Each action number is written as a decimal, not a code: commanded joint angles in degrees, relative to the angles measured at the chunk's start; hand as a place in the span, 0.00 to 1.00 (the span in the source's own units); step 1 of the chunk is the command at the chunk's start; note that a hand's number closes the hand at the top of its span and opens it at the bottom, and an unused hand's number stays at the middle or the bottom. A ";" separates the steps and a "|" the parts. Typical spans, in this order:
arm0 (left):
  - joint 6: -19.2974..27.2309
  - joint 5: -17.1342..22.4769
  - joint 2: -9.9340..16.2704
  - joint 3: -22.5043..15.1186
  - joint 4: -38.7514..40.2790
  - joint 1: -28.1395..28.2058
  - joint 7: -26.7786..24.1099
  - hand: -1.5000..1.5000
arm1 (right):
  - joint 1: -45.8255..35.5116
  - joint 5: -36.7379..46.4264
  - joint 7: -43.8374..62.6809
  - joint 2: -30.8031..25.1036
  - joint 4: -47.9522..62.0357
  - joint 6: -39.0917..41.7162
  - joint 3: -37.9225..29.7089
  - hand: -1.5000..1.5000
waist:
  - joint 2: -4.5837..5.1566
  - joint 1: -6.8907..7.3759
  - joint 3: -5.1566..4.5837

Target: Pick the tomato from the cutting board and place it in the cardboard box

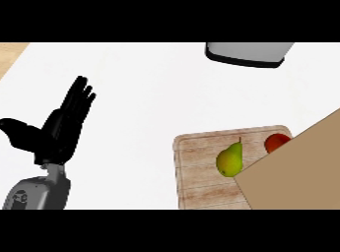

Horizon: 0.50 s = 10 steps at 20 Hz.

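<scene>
Your left hand (59,129) rests open at counter's (151,93) left side, fingers straight, pointing up, thumb spread left. Cutting board (201,172) lies at counter's near right. On it, pear (230,159) upright near centre; tomato (276,142) at far right corner, partly hidden by cardboard box (311,162). Box overlaps board's right edge. Grey-white container (249,53) at counter's far edge.
</scene>
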 commanded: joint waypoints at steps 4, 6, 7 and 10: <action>1.30 -0.67 -1.12 -0.06 1.20 -0.05 -0.69 0.50 | -3.31 2.90 5.48 9.26 5.93 4.74 12.05 1.00 | 1.30 -0.39 3.36; 0.52 -0.22 0.79 1.10 0.45 -0.41 0.57 0.50 | -3.67 2.91 5.44 10.47 5.54 6.72 13.20 1.00 | 0.89 -0.66 3.35; 0.98 -0.69 -0.35 0.23 1.05 0.16 -0.16 0.50 | -4.61 2.91 5.71 10.85 5.08 7.16 13.81 1.00 | 0.97 -0.94 3.30; 0.98 -0.51 0.15 0.95 1.48 -0.70 0.12 0.50 | -5.88 2.91 6.38 11.12 5.40 8.19 15.56 1.00 | 1.09 -1.75 3.27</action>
